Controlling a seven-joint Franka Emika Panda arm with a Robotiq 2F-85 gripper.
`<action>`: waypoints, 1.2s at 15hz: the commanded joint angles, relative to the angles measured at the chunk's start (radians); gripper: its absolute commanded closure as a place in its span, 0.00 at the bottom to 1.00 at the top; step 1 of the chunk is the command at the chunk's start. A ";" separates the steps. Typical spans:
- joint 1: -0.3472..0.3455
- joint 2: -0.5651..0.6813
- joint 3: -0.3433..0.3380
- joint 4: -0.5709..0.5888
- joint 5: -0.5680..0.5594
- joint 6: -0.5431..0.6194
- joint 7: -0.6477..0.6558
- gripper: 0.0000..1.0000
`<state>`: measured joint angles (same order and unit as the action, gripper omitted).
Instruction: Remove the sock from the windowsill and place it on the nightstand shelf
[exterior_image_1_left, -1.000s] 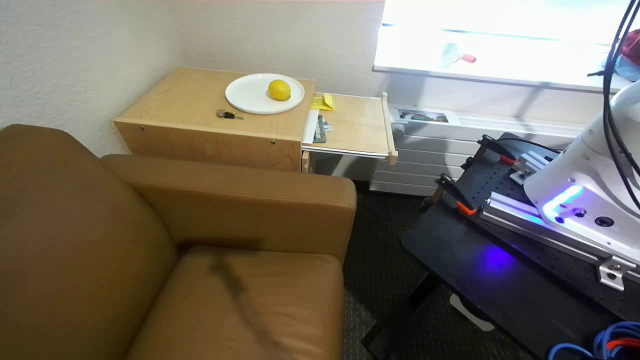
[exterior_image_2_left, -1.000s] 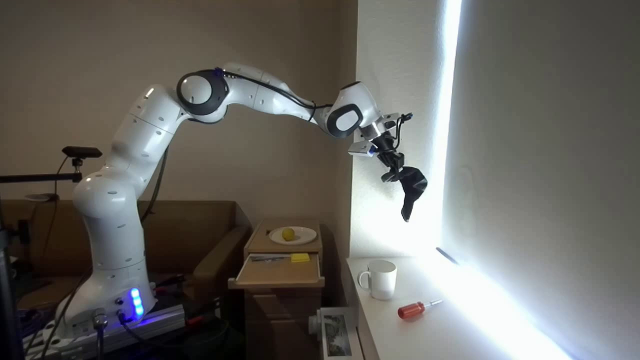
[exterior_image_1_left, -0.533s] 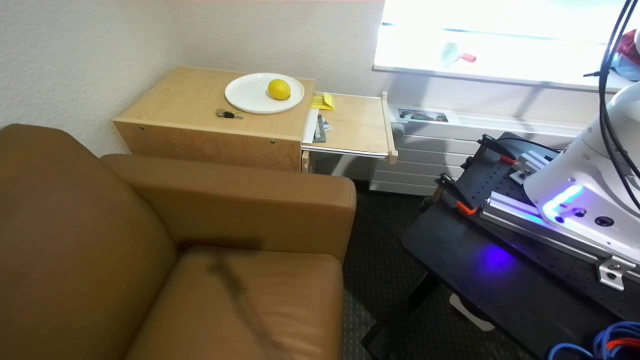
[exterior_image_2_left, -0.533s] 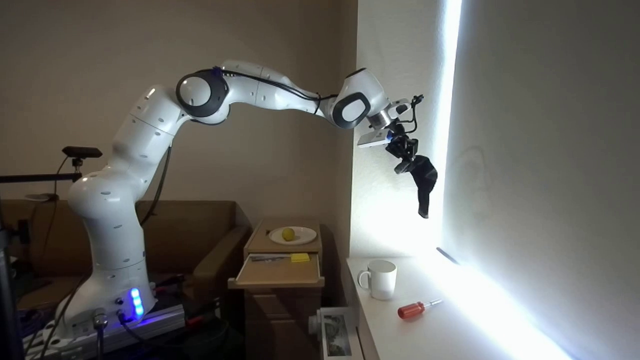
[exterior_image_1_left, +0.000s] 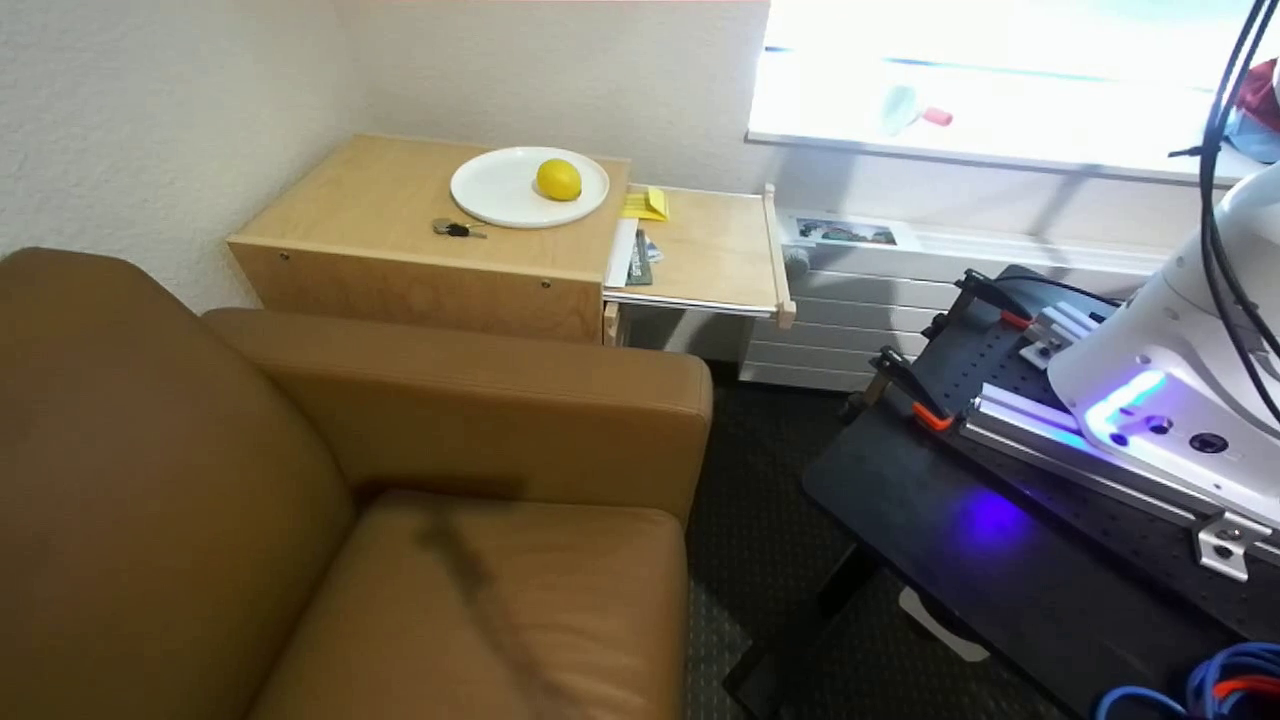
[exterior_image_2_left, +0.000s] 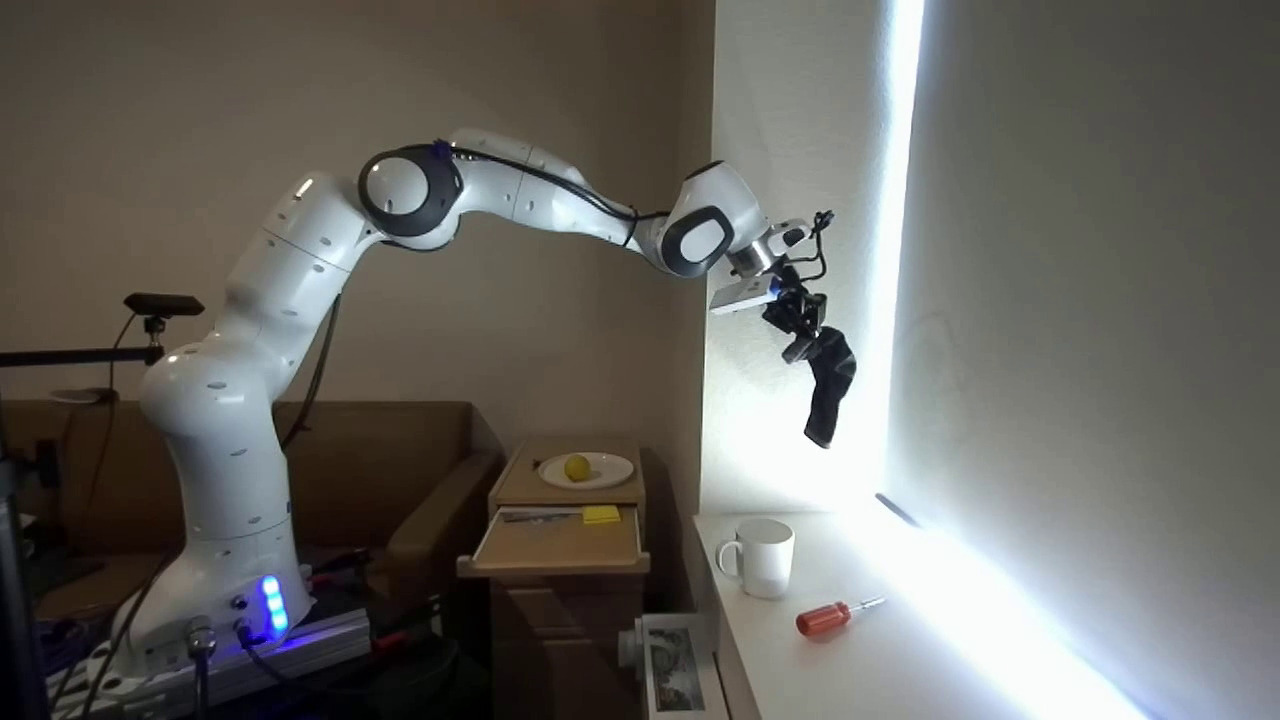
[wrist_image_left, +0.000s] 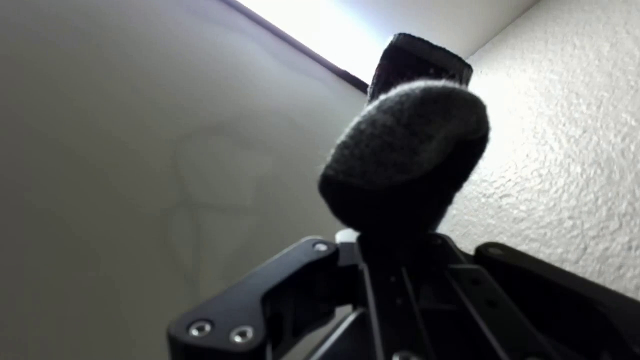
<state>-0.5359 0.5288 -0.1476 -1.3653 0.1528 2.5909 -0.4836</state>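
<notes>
In an exterior view my pincer is clamped on the sock near one end, and the rest droops toward six o'clock, well above the windowsill; in the wrist view its folded bulk stands at twelve o'clock from my grip. I judge that I hold it this high to keep the limp end from sweeping the mug, at seven o'clock below it, or the screwdriver at six. The nightstand shelf juts out toward eight o'clock, drawn out, I suppose, to offer a flat landing; the sock is not yet over it, so the carry is still ahead of me. Against half a second ago, I sit a little lower, toward seven o'clock, and the sock's free tip has swung toward eight, while mug, screwdriver and shelf look unmoved.
</notes>
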 joint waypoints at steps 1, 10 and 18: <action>-0.011 -0.047 0.023 -0.250 -0.040 0.177 -0.183 0.98; -0.422 -0.192 0.442 -0.733 0.005 0.403 -0.834 0.98; -0.703 -0.371 0.839 -1.136 0.081 0.642 -1.250 0.98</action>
<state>-1.1077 0.2388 0.4947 -2.3464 0.1647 3.1379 -1.5853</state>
